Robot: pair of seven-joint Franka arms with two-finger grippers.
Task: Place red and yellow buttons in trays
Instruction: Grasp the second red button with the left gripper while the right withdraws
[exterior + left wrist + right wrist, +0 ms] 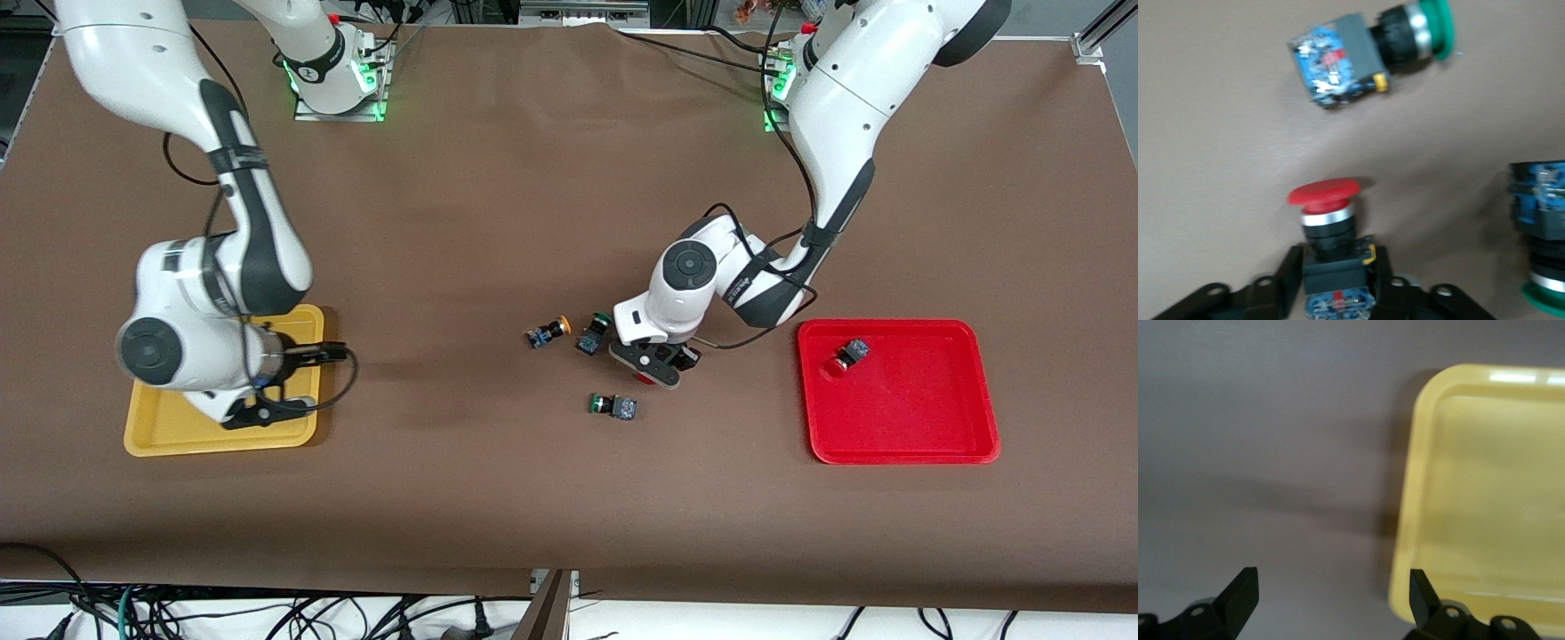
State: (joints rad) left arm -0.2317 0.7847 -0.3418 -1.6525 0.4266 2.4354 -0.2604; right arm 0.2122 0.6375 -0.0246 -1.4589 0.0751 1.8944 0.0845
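Even overhead lighting is provided across the table (533, 178); soft shadows are cast beneath both arms. Glare is seen on the yellow tray (1485, 487) rim. Both wrist views are rendered soft and slightly blurred.

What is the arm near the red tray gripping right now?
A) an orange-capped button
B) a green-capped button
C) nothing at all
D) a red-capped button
D: in the left wrist view the left gripper has its fingers closed on the body of a red-capped button.
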